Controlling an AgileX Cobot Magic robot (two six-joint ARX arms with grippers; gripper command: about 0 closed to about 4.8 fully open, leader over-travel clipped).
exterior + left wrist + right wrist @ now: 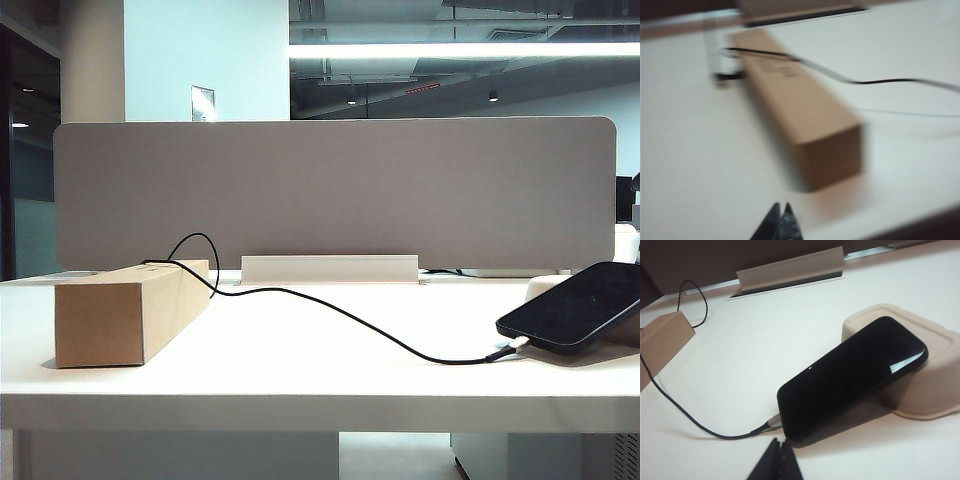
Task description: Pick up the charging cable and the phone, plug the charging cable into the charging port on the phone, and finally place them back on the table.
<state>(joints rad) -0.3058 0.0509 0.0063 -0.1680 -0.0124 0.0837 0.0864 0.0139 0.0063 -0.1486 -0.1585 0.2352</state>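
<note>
Left pincer [780,216] and right pincer [778,454] closed; phone [850,377] atop upturned tray [935,385].

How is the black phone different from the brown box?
The phone is black, thin and shiny; the cardboard box is brown, thick and dull. The phone leans tilted on a beige tray, but the box lies flat on the table. The charging cable plugs into the phone and only drapes over the box. Both grippers, left and right, are shut, away from both.

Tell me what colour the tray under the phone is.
Beige; the tray under the phone shows best in the right wrist view.
</note>
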